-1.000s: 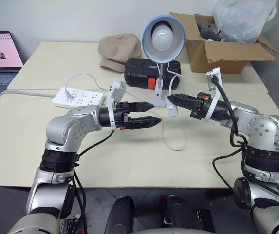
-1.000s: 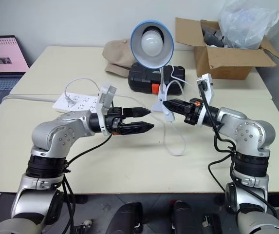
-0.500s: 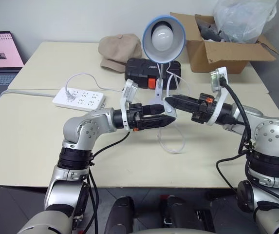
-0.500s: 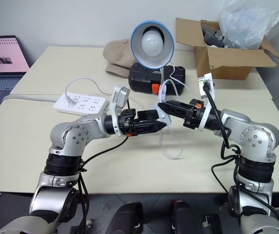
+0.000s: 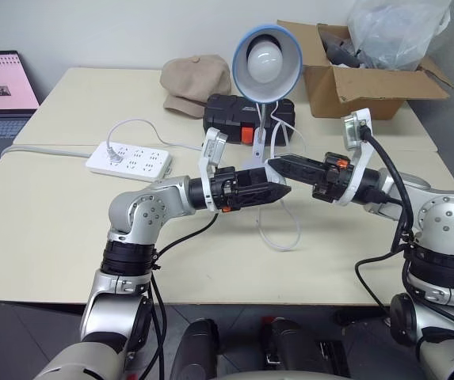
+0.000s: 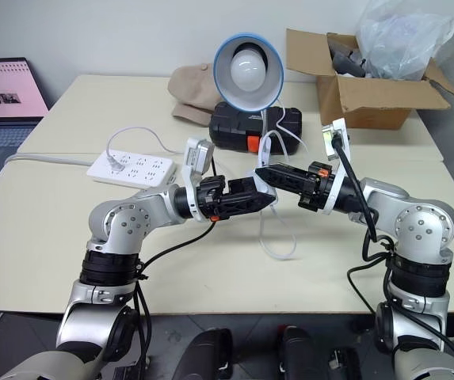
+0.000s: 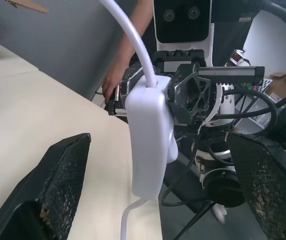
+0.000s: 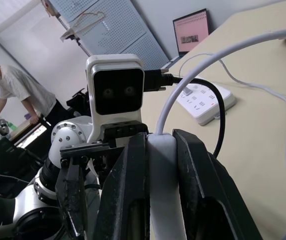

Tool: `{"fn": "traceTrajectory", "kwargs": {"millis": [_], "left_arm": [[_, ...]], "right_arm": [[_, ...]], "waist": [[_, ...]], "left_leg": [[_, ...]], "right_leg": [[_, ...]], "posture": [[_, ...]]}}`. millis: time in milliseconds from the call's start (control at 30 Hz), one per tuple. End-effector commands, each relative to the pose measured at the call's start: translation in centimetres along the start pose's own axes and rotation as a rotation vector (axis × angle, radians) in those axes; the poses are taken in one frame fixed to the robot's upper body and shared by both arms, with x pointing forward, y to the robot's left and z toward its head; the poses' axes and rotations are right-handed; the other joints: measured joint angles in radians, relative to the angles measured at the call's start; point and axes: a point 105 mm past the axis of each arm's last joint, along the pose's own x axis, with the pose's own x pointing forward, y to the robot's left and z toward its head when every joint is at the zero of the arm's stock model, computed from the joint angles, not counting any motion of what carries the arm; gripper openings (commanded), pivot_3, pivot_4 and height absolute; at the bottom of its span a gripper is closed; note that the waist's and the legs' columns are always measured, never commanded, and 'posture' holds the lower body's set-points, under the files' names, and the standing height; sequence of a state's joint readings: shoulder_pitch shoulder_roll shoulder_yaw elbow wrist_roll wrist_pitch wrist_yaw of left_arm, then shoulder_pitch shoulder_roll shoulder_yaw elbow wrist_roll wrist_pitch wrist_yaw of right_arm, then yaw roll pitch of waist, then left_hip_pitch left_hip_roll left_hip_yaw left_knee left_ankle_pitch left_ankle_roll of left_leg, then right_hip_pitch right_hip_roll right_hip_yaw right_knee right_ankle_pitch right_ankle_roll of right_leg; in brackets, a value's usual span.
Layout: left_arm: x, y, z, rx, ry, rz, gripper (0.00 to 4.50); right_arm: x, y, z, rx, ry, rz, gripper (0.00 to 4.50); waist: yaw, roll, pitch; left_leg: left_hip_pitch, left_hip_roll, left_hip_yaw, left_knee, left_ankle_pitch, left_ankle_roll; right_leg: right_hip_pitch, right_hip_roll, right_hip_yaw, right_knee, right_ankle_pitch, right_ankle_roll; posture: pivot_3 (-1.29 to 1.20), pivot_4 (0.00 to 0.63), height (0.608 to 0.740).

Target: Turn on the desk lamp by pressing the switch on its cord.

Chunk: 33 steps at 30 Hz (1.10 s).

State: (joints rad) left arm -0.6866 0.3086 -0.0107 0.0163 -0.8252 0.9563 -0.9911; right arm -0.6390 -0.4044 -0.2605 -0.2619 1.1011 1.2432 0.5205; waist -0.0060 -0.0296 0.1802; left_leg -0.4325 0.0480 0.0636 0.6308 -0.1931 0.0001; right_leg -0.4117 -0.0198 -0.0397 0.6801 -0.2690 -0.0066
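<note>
A: What's changed over the last second?

B: The left claw (image 5: 284,190) has swung in toward the right claw (image 5: 272,164); its fingers stand wide on either side of the switch (image 7: 150,137), not touching it.

A: And the right one?

B: Clamped shut on the switch, holding it off the worktop (image 5: 44,229). The cord (image 5: 278,233) loops beneath. The desk lamp (image 5: 265,57) stands just behind, its bulb dark.

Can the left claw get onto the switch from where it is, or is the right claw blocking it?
Probably yes. The right claw is shut on the switch, holding it up off the table, and the left claw is open with a finger either side. Nothing sits between.
</note>
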Motion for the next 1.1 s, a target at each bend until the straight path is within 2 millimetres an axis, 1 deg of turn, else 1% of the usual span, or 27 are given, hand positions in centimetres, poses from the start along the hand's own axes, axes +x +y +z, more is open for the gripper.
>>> {"fn": "traceTrajectory", "kwargs": {"millis": [33,233,300,333,367,433,500,533,600,933,967,1100], "left_arm": [[0.16,-0.7,0.47,0.008,-0.016,-0.044,4.5],[0.47,-0.93,0.11,0.008,-0.006,-0.062,4.5],[0.56,-0.88,0.09,0.007,-0.009,-0.063,4.16],[0.6,-0.85,0.09,0.006,-0.011,-0.063,4.09],[0.65,-0.82,0.12,0.005,-0.015,-0.063,3.83],[0.75,-0.81,0.15,0.004,-0.019,-0.068,3.56],[0.83,-0.8,0.12,0.004,-0.02,-0.07,3.19],[0.87,-0.81,0.08,0.004,-0.019,-0.071,2.94],[0.92,-0.85,-0.07,0.004,-0.014,-0.075,2.63],[0.86,-0.86,-0.19,0.007,-0.009,-0.077,0.68],[0.85,-0.84,-0.13,0.007,-0.014,-0.078,0.59],[0.83,-0.87,0.01,0.007,-0.024,-0.081,0.54]], "right_arm": [[-0.15,0.98,0.81,-0.038,-0.02,0.03,0.4],[-0.14,1.08,1.04,-0.034,-0.025,0.035,0.4],[-0.11,1.13,1.04,-0.032,-0.025,0.038,0.4],[-0.11,1.15,1.05,-0.031,-0.024,0.039,0.4],[-0.09,1.18,1.04,-0.03,-0.023,0.041,0.4],[-0.04,1.25,1.04,-0.028,-0.023,0.046,0.4],[0.0,1.34,1.03,-0.028,-0.021,0.05,0.4],[0.01,1.4,1.03,-0.027,-0.021,0.052,0.4],[0.07,1.47,1.03,-0.027,-0.02,0.055,0.4],[0.18,1.71,1.12,-0.022,-0.024,0.067,0.4],[0.19,1.73,1.13,-0.022,-0.023,0.068,0.4],[0.16,1.8,1.12,-0.021,-0.021,0.07,0.4]], "waist": [[0.0,0.0,0.0],[0.0,0.0,0.0],[0.0,0.0,0.0],[0.0,0.0,0.0],[0.0,0.0,0.0],[0.0,0.0,0.0],[0.0,0.0,0.0],[0.0,0.0,0.0],[0.0,0.0,0.0],[0.0,0.0,0.0],[0.0,0.0,0.0],[0.0,0.0,0.0]], "left_leg": [[0.0,0.0,0.0,0.0,0.0,0.0],[0.0,0.0,0.0,0.0,0.0,0.0],[0.0,0.0,0.0,0.0,0.0,0.0],[0.0,0.0,0.0,0.0,0.0,0.0],[0.0,0.0,0.0,0.0,0.0,0.0],[0.0,0.0,0.0,0.0,0.0,0.0],[0.0,0.0,0.0,0.0,0.0,0.0],[0.0,0.0,0.0,0.0,0.0,0.0],[0.0,0.0,0.0,0.0,0.0,0.0],[0.0,0.0,0.0,0.0,0.0,0.0],[0.0,0.0,0.0,0.0,0.0,0.0],[0.0,0.0,0.0,0.0,0.0,0.0]], "right_leg": [[0.0,0.0,0.0,0.0,0.0,0.0],[0.0,0.0,0.0,0.0,0.0,0.0],[0.0,0.0,0.0,0.0,0.0,0.0],[0.0,0.0,0.0,0.0,0.0,0.0],[0.0,0.0,0.0,0.0,0.0,0.0],[0.0,0.0,0.0,0.0,0.0,0.0],[0.0,0.0,0.0,0.0,0.0,0.0],[0.0,0.0,0.0,0.0,0.0,0.0],[0.0,0.0,0.0,0.0,0.0,0.0],[0.0,0.0,0.0,0.0,0.0,0.0],[0.0,0.0,0.0,0.0,0.0,0.0],[0.0,0.0,0.0,0.0,0.0,0.0]], "posture": [[0.0,0.15,0.74],[0.0,0.15,0.74],[0.0,0.15,0.74],[0.0,0.15,0.74],[0.0,0.15,0.74],[0.0,0.15,0.74],[0.0,0.15,0.74],[0.0,0.15,0.74],[0.0,0.15,0.74],[0.0,0.15,0.74],[0.0,0.15,0.74],[0.0,0.15,0.74]]}}
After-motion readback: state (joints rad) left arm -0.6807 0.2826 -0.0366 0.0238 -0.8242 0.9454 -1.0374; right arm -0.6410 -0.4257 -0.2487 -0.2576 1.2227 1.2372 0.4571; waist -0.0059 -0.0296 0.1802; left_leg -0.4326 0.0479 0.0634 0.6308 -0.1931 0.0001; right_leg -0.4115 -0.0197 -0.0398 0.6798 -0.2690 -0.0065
